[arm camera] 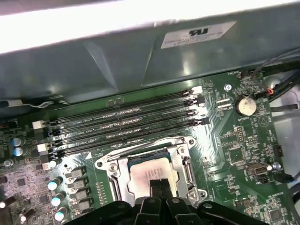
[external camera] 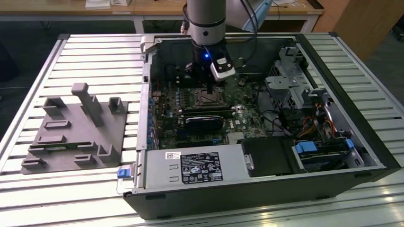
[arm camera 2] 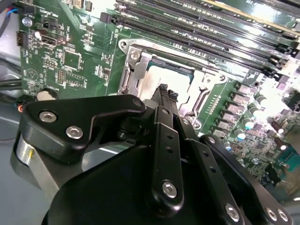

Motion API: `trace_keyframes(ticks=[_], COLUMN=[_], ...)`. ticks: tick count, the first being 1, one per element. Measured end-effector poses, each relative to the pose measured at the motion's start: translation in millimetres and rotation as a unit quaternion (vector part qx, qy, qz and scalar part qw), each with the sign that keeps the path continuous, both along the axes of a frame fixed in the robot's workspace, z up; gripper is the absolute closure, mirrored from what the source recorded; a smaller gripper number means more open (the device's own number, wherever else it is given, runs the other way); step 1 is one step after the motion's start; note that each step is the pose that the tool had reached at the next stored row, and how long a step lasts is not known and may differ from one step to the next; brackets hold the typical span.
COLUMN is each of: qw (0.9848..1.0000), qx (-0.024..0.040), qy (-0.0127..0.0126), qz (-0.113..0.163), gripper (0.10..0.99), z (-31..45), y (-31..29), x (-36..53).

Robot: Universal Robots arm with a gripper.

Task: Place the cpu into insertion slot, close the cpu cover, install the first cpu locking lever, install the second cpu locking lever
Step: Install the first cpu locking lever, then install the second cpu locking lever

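Cpu [arm camera: 152, 171], a small pale silvery square chip, lies flat inside the insertion slot [arm camera: 149, 174] on the green circuit board [arm camera: 225, 140]; both wrist views show it seated there. The first step looks done. A silvery metal frame, the cpu cover [arm camera: 183, 154], lies around the chip's edges in the first wrist view and appears to be folded down over it, though whether it is fully closed cannot be told. Two thin silvery locking levers run along the socket's sides, but whether they are latched is hard to tell, so the two lever steps are judged still to be done.

The robot's black hand [arm camera: 159, 185] hangs directly over the chip, its two fingertips [arm camera 2: 165, 91] drawn close together with nothing between them, their ends just above or touching the chip's face. It looks clenched and empty.

In the exterior view the arm reaches straight down into an open computer case [external camera: 353, 182] that lies on its side on a ribbed metal worktop [external camera: 94, 61], and the hand sits over the slot near the middle of the board.

Counted: one chip, one slot, one cover frame, one robot hand. Four long black memory slots [arm camera: 126, 124] run side by side next to the socket, between it and the case wall. One round coin battery [arm camera: 245, 105] sits on the board. One grey moulded holder [external camera: 75, 132] with upright posts rests on the worktop, well apart from the case, towards the exterior view's left.
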State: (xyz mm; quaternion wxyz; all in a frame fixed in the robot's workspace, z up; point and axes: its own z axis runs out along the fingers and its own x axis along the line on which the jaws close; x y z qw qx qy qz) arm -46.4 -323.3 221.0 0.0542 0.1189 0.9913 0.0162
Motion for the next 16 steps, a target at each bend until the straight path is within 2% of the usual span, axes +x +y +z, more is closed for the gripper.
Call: trace_keyframes(ticks=[10,16], qw=[1.0,1.0], qx=[-0.0004,-0.0011], qy=[0.0001,0.0], qz=[0.0,0.0], gripper=[0.98,0.98], z=[2.1,3.5], y=[-0.2,-2.5], x=[0.0,0.1])
